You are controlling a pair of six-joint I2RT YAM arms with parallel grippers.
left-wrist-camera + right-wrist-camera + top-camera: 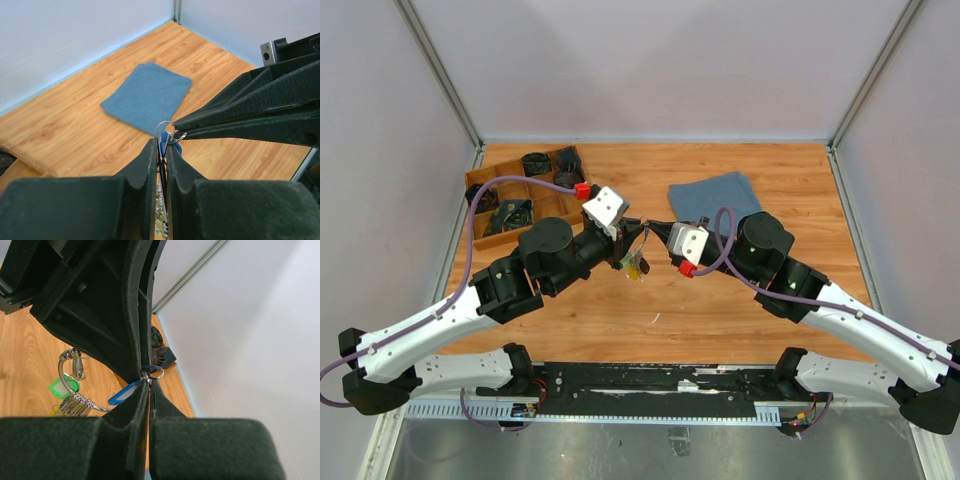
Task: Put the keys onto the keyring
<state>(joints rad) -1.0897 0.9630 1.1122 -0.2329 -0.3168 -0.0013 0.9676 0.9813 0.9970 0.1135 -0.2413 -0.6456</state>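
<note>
My left gripper is shut on the thin silver keyring and holds it above the table. The ring's loop sticks out past the left fingertips. The ring hangs with a green-headed key and a bunch of metal keys; the bunch also shows in the top view. My right gripper meets the left one tip to tip, shut on the small split ring of the bright blue-headed key, right against the keyring. I cannot pick out the blue-grey key.
A folded blue cloth lies at the back right of the wooden table, also seen in the left wrist view. A wooden tray with black parts stands at the back left. Grey walls close the sides and back.
</note>
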